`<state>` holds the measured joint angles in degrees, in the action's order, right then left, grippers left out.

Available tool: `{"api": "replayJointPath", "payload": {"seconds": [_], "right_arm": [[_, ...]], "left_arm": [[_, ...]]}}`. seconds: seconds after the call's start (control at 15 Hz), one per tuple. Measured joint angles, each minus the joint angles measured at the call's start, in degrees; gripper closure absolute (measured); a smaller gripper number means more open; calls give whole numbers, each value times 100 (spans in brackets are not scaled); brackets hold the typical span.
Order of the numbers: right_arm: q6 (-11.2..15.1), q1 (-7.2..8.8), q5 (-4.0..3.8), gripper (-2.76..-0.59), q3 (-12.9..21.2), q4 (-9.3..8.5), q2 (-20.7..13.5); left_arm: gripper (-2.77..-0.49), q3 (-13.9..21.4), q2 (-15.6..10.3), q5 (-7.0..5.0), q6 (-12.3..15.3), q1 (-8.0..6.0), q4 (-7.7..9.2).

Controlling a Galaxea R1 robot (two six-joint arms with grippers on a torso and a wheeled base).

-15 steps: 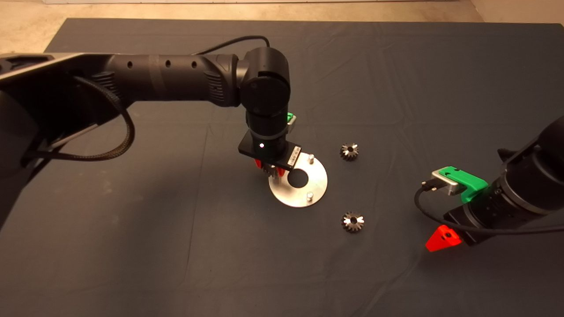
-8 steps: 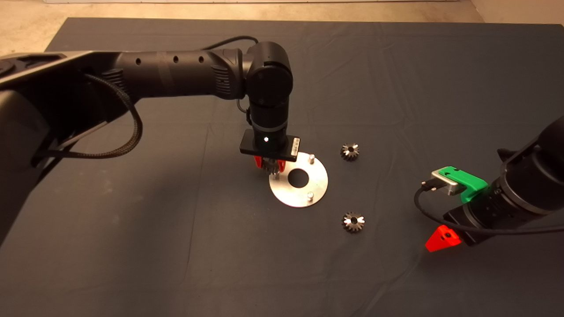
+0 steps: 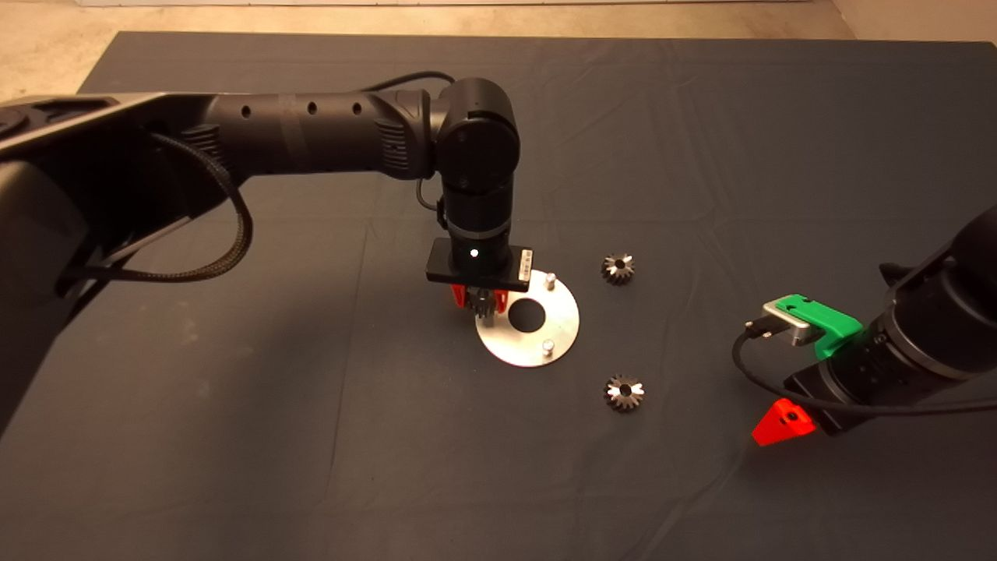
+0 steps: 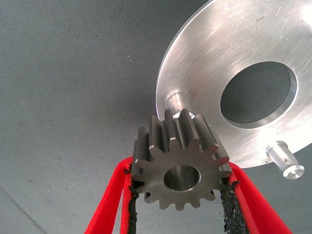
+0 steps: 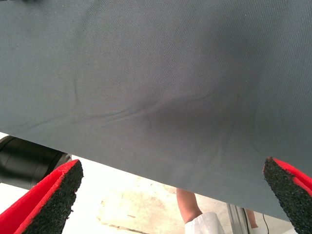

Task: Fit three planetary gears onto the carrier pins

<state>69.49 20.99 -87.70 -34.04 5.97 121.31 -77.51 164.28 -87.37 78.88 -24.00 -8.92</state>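
Left arm reaches in from the left over the dark mat (image 3: 234,436) on the tabletop, wrist pointing straight down. Left gripper (image 3: 480,299) hangs over the left edge of the silver disc (image 3: 565,323), fingers clamped on one planetary gear (image 3: 484,302). In the left wrist view the held gear (image 4: 179,165) sits between the two black pads (image 4: 228,204), pinched on opposite tooth flanks, bore facing the camera and unoccupied. It is just above one carrier pin (image 4: 176,100); the pin's base shows past the gear's teeth, pin top hidden behind the gear, so cannot tell whether they touch. Gear not seated on the disc.

Disc lies flat near the mat's middle, large centre hole (image 3: 526,314) showing mat through it. Two more carrier pins stand bare: far pin (image 3: 550,279) and near pin (image 3: 548,346). One of these also shows in the left wrist view (image 4: 286,162), nothing on it.

Right of the disc, two loose planetary gears lie on the mat, well apart from each other: far gear (image 3: 617,269) and near gear (image 3: 624,392). Neither touches the disc.

Right gripper (image 3: 781,421) parked at the lower right edge, above the mat. Right wrist view: its fingers (image 5: 53,195) spread wide, holding nothing, mat and floor beyond, a person's leg (image 5: 187,207) visible.
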Motion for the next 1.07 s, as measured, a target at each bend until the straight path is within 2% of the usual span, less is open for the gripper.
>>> {"api": "replayJointPath", "payload": {"seconds": [0.33, 0.53, 0.73, 0.93, 1.07], "right_arm": [[0, 68, 0, -276, 0, 0, 0], [-2, 96, 0, -276, 0, -2, 13], [-2, 130, 0, -276, 0, 0, 13], [-2, 174, 0, -276, 0, 0, 13], [-2, 172, 0, -276, 0, 0, 13]], "left_arm": [[-90, 0, -3, 0, 22, 2, 2], [-90, -2, -15, 99, 20, 2, 20], [-90, -2, -15, 118, 18, 2, 20], [-90, -2, -14, 254, 16, 2, 20], [-90, -2, -15, 278, 14, 2, 27]]}}
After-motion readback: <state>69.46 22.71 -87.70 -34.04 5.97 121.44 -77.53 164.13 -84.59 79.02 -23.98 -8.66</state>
